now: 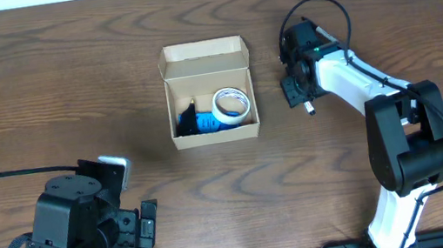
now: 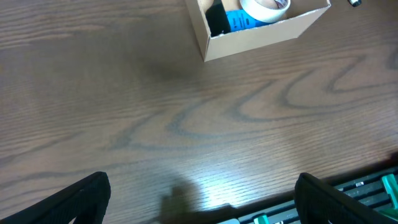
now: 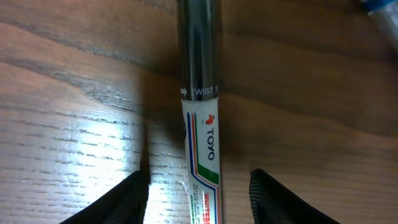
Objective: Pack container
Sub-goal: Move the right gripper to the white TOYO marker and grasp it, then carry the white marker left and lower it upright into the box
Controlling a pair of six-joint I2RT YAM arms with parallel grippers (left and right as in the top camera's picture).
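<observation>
Overhead: the small tan cardboard box [image 1: 216,136], flap lid open, sits mid-desk toward the far edge and holds a white tape roll [image 1: 232,105]. The right end effector [image 1: 298,91] is just beside it on the right-edge side, far nearer than the left end effector [image 1: 145,228] at the near edge.

Left wrist: the fingers are spread with nothing between them.

Right wrist: closing fingers [image 3: 124,199] straddle a black-and-white marker pen [image 3: 200,143], whose long axis runs between them. It likely needs carrying toward the left edge.
</observation>
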